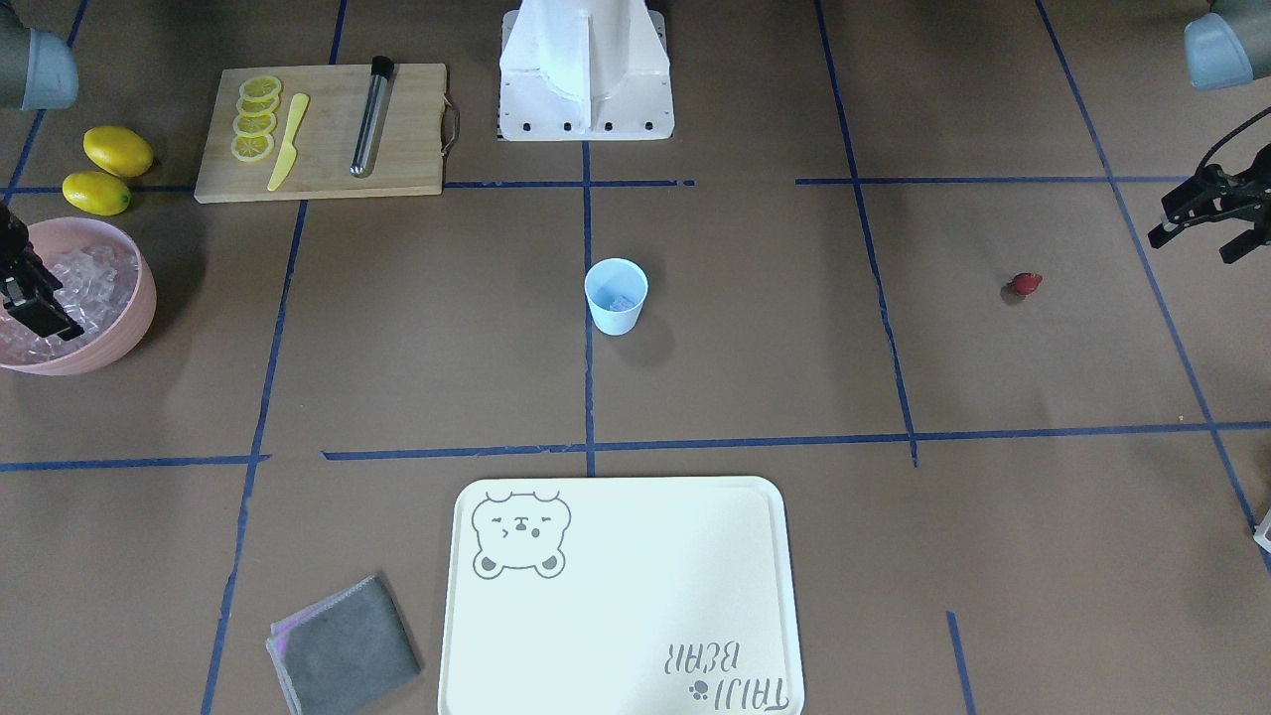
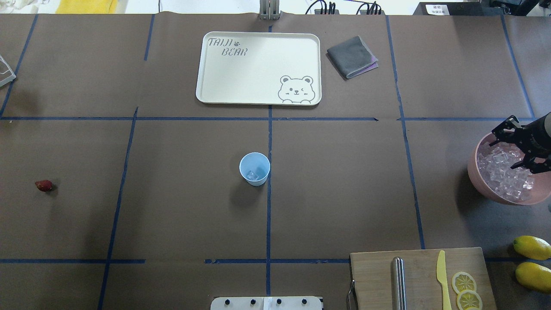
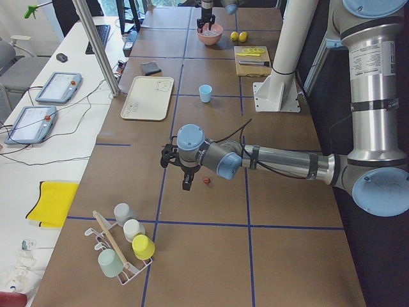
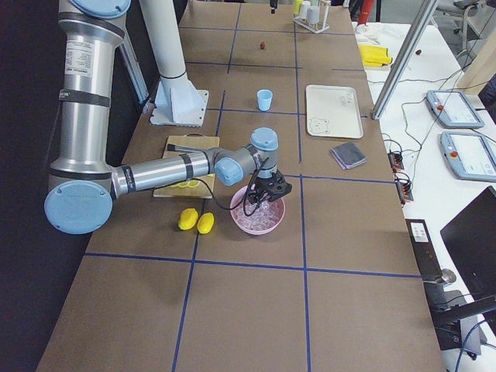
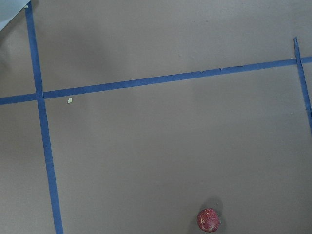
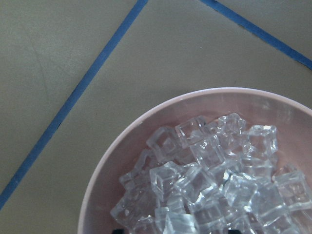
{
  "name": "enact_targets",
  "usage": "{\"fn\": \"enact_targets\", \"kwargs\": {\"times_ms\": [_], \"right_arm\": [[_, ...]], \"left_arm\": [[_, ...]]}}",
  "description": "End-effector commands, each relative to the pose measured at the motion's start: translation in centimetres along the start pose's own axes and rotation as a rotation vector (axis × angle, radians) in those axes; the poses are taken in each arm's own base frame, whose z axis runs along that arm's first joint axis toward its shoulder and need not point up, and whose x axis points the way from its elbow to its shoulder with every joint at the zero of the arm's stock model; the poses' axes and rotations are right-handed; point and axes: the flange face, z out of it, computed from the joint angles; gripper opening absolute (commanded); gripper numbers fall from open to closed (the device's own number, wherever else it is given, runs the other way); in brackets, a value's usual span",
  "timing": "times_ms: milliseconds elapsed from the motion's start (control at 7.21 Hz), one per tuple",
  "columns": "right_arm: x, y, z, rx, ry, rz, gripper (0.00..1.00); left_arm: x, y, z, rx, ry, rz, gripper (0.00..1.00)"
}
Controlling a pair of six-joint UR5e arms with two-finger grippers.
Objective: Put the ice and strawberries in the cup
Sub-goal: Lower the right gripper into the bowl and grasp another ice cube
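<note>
The pale-blue cup [image 2: 255,168] stands upright at the table's centre with one ice cube [image 2: 252,175] inside it. More ice [image 6: 214,175] fills the pink bowl [image 2: 486,189] at the robot's right. My right gripper [image 2: 504,150] hovers open just over that ice, its jaws wide apart and holding nothing. A single red strawberry [image 1: 1026,284] lies on the table far to the robot's left; it also shows at the bottom of the left wrist view, strawberry [image 5: 208,220]. My left gripper [image 1: 1195,248] hangs open and empty above the table, a little beyond the berry.
A wooden cutting board [image 1: 318,134] carries lemon slices, a yellow knife and a metal tube. Two lemons [image 1: 117,151] lie beside the bowl. A cream tray [image 1: 616,596] and grey cloth [image 1: 345,645] sit across the table. The robot base [image 1: 586,70] stands behind the cup.
</note>
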Motion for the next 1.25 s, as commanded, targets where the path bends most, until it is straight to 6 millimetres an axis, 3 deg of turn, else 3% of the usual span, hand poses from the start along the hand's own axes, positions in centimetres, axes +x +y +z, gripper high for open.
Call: {"fn": "enact_targets", "kwargs": {"times_ms": [0, 277, 693, 832, 1109], "right_arm": [[0.39, 0.21, 0.23, -0.004, 0.001, -0.005, 0.75], [0.48, 0.71, 0.73, -0.009, 0.011, -0.015, 0.74], [0.78, 0.58, 0.98, -0.007, 0.018, -0.017, 0.65], [0.75, 0.62, 0.92, -0.007, 0.017, -0.017, 0.57], [0.67, 0.65, 0.89, -0.007, 0.015, -0.017, 0.21]], "left_arm": [[-0.07, 0.16, 0.01, -0.001, 0.0, -0.002, 1.0], [-0.15, 0.16, 0.06, -0.002, -0.002, -0.003, 1.0], [-0.18, 0.24, 0.08, -0.003, -0.001, -0.004, 1.0], [-0.23, 0.22, 0.02, -0.001, -0.002, -0.002, 1.0], [-0.55, 0.79, 0.14, -0.007, -0.003, -0.009, 1.0]]}}
